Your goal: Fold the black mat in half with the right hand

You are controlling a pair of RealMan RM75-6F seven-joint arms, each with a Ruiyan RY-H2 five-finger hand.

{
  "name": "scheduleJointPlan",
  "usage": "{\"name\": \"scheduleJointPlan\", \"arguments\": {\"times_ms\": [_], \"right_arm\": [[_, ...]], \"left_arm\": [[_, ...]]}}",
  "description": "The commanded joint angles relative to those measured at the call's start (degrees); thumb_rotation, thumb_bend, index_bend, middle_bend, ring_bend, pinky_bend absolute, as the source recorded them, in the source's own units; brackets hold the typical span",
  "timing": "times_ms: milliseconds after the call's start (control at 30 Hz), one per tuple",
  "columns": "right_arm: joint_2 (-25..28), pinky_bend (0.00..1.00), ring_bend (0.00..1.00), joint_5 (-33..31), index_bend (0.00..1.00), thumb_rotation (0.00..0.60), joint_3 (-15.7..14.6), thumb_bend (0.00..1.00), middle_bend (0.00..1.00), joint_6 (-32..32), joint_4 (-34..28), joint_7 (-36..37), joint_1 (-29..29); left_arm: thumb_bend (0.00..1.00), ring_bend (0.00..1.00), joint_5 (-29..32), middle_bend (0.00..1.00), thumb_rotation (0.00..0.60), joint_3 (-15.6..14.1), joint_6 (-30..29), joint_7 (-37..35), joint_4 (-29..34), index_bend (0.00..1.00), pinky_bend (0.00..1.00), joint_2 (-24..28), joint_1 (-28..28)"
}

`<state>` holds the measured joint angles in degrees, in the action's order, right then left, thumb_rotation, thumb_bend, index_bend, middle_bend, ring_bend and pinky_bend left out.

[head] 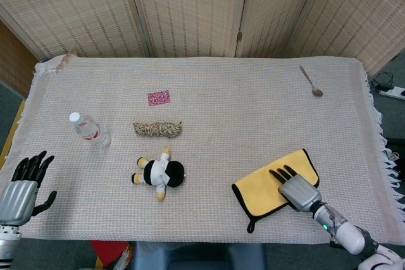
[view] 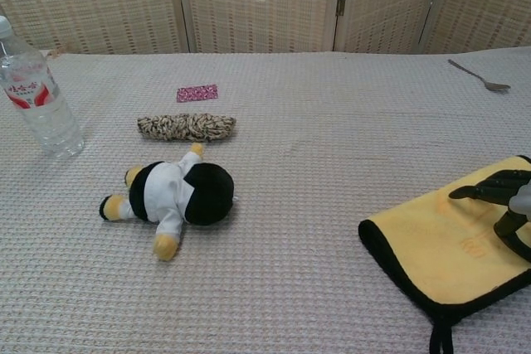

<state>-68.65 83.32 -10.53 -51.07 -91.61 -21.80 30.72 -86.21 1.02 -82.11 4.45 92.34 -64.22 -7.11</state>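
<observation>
The black mat [head: 266, 184] [view: 431, 242] lies folded near the table's front right, yellow side up, with a black rim and a small black loop at its near corner. My right hand [head: 294, 188] [view: 508, 205] rests flat on the yellow surface at the mat's right part, fingers spread and pointing to the far left. It holds nothing. My left hand [head: 20, 184] hovers open off the table's front left corner, fingers apart and empty; the chest view does not show it.
A plush doll [head: 159, 173] [view: 172, 195] lies at the front centre. Behind it sit a woven roll [head: 157, 129] [view: 187, 127] and a pink packet [head: 159, 97] [view: 197, 93]. A water bottle [head: 88, 128] [view: 35, 97] stands at the left, a spoon [head: 311, 81] [view: 479, 77] at the far right.
</observation>
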Motion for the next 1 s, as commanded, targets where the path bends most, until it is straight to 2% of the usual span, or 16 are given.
{"name": "scheduleJointPlan", "arguments": {"times_ms": [33, 233, 533, 700, 867, 933, 1000], "right_arm": [[1.03, 0.0, 0.0, -0.6, 0.0, 0.6, 0.09, 0.44, 0.0, -0.23, -1.4, -1.1, -0.5], [2.26, 0.0, 0.0, -1.43, 0.0, 0.6, 0.34, 0.45, 0.0, 0.28, -2.8, -1.51, -0.87], [1.27, 0.0, 0.0, -2.39, 0.0, 0.6, 1.08, 0.45, 0.0, 2.08, -2.54, -2.55, -0.58], [4.75, 0.0, 0.0, -1.32, 0.0, 0.6, 0.21, 0.45, 0.0, 1.02, -5.55, -2.4, -1.3], [10.45, 0.0, 0.0, 1.84, 0.0, 0.6, -0.96, 0.45, 0.0, -4.08, -10.63, -0.36, -3.83], [12.29, 0.0, 0.0, 4.21, 0.0, 0.6, -1.18, 0.44, 0.0, -7.8, -12.24, 2.78, -5.49], [13.93, 0.0, 0.0, 8.0, 0.0, 0.6, -1.06, 0.44, 0.0, -14.15, -13.35, 8.59, -8.0]], "left_arm": [[0.43, 0.0, 0.11, 0.0, 0.6, -0.01, 0.15, 0.06, -0.03, 0.0, 0.0, -0.07, -0.05], [0.43, 0.0, 0.24, 0.0, 0.6, 0.05, 0.21, 0.32, 0.0, 0.0, 0.0, -0.19, -0.08], [0.44, 0.0, 0.52, 0.0, 0.6, 0.17, 0.14, 0.38, 0.05, 0.0, 0.0, -0.09, -0.03], [0.44, 0.0, 0.77, 0.0, 0.6, 0.24, -0.06, 0.12, -0.01, 0.0, 0.0, 0.12, 0.16], [0.44, 0.0, 0.76, 0.0, 0.6, 0.18, 0.1, 0.24, 0.0, 0.0, 0.0, 0.07, 0.13], [0.44, 0.0, 0.59, 0.0, 0.6, 0.11, 0.05, 0.47, 0.09, 0.0, 0.0, -0.03, 0.12], [0.44, 0.0, 0.32, 0.0, 0.6, 0.05, -0.06, 0.85, 0.23, 0.0, 0.0, -0.23, 0.1]]}}
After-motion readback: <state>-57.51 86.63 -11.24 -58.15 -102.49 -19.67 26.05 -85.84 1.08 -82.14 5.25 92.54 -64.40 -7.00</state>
